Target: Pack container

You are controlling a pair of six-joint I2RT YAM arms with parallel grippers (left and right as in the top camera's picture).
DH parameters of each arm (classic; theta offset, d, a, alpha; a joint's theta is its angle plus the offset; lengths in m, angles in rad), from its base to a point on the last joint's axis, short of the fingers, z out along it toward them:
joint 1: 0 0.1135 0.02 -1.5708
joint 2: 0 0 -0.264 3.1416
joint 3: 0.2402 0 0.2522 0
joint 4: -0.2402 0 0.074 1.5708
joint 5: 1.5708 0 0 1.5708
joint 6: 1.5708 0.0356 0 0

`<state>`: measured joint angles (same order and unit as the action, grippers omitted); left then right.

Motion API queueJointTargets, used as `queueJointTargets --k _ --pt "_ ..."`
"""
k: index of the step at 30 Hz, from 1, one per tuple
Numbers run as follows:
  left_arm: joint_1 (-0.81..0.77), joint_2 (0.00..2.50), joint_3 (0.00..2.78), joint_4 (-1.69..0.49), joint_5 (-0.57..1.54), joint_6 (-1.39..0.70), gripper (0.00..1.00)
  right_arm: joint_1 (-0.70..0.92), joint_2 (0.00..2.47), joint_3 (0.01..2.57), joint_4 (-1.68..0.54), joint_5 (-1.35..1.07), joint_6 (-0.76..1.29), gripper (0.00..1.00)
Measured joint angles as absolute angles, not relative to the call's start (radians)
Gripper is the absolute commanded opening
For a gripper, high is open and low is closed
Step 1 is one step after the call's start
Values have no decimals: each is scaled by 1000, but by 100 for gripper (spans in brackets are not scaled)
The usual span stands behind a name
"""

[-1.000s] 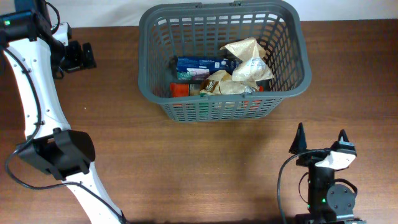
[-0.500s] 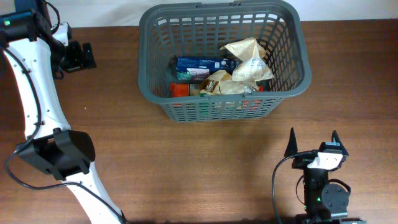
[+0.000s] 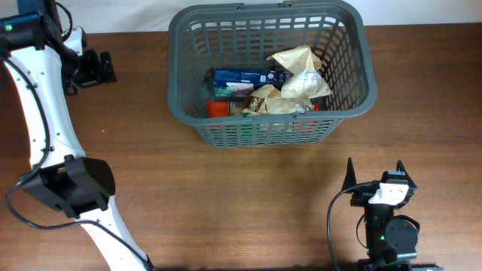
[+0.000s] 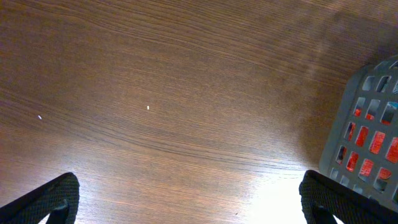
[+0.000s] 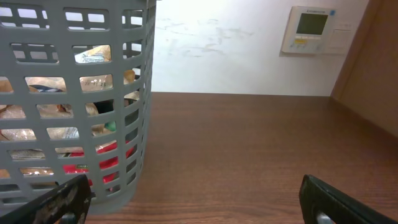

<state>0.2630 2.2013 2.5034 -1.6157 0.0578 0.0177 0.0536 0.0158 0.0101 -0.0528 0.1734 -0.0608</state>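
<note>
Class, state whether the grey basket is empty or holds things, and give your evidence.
Partly filled. The basket holds a blue box, crumpled tan bags and a red pack on its floor, below the rim.

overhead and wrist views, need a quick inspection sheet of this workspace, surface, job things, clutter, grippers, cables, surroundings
surface: brown wooden table, a few tiny white specks in the left wrist view
job's things: container upright at the far middle, holding a blue box, crumpled tan bags and a red packet
clutter: nothing seen loose outside the container
grippers: left gripper open, nothing held, far left; right gripper open, nothing held, near side
cables: black cable looping beside the right gripper
surroundings: white wall, wall panel in the right wrist view
</note>
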Motion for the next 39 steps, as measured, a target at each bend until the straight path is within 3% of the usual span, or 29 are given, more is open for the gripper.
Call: queueJointTargets --k 11,19,21,28,32,39 --pt "225 2128 2469 -1607 56 17 99 54 16 10 -53 173 -60 99" --pt "3 1547 2069 -1556 51 23 99 54 15 10 -54 173 -61 99" --pt "-12 1361 1921 -1403 16 35 99 54 14 10 -55 173 -61 99" --pt "-15 636 1104 -437 -73 45 99 54 13 10 -55 170 -61 99" --pt "-15 325 731 -335 -118 44 99 54 12 10 -55 169 -61 99" --pt "-16 137 368 -236 -148 43 99 54 11 10 -55 169 -61 99"
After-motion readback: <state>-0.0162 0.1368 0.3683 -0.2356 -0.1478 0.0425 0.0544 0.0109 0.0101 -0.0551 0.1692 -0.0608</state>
